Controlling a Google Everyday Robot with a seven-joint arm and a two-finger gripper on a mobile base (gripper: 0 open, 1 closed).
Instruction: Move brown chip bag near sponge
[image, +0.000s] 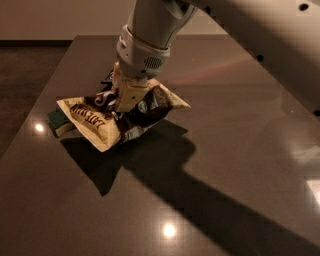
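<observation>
Nearest, the dark glossy bench (240, 165) carries bright light spots and a broad shadow (150, 160) running toward 5 o'clock from the bag. Above the shadow, the brown chip bag (95, 122) is crumpled and tilted, its cream end pointing to 8 o'clock and its other corner to 3 o'clock. The sponge (58, 120) lies at 9 o'clock of the bag, partly hidden behind the cream end; whether they touch cannot be told. The gripper (126, 100) comes down on the bag's middle, its pale fingers (131, 95) closed on the crinkled foil. The white arm (150, 30) rises behind toward 1 o'clock.
</observation>
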